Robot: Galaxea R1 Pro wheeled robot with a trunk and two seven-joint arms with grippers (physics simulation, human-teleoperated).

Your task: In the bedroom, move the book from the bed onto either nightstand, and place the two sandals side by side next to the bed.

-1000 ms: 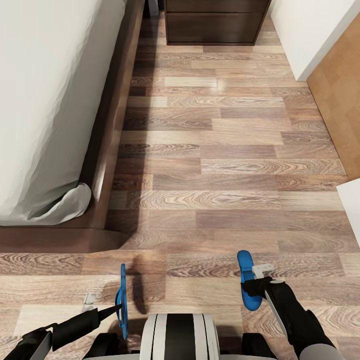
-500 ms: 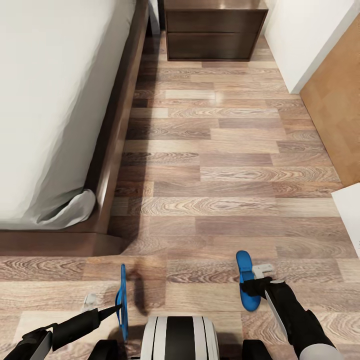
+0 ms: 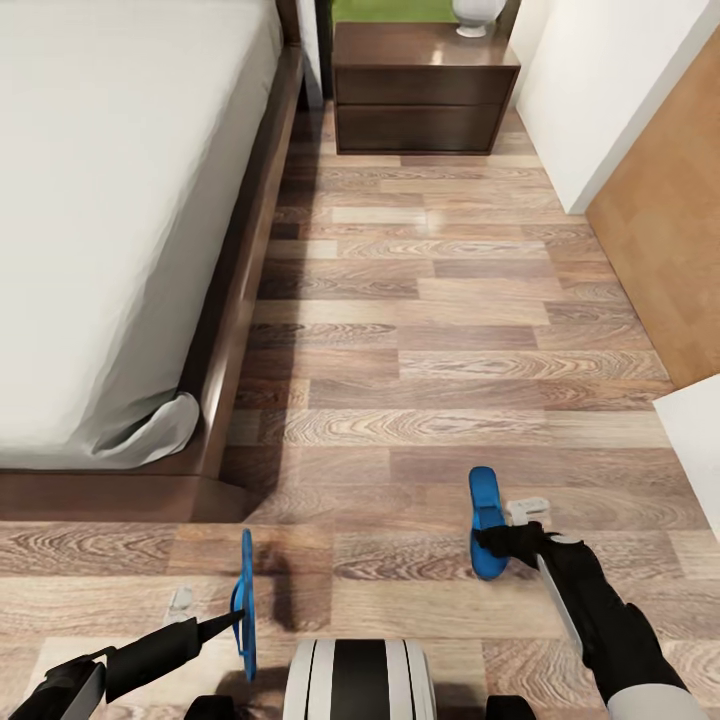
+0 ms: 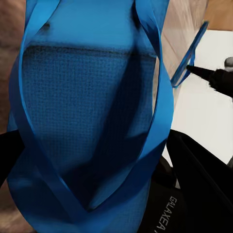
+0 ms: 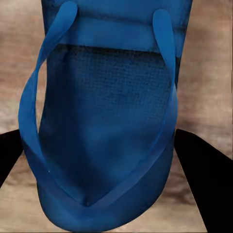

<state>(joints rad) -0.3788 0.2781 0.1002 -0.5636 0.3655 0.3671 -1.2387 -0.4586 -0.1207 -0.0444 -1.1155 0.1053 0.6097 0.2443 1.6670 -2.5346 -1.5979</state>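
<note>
One sandal (image 3: pixel 244 605) is being clamped edge-on in the left gripper (image 3: pixel 225 622), the other sandal (image 3: pixel 486 523) in the right gripper (image 3: pixel 497 543) — both should be lowered level, parallel, beside the bed (image 3: pixel 225 330).

One readable text from my end: white capitals "GALAXEA", running sideways on the black robot body panel (image 4: pixel 187 208) just beside the bright blue flip-flop sandal (image 4: pixel 92 121) in the left wrist view; the word is cut by the frame edge, so I can't tell if more letters follow. Head view and right wrist view give me no lettering, numbers or signs that I can read
</note>
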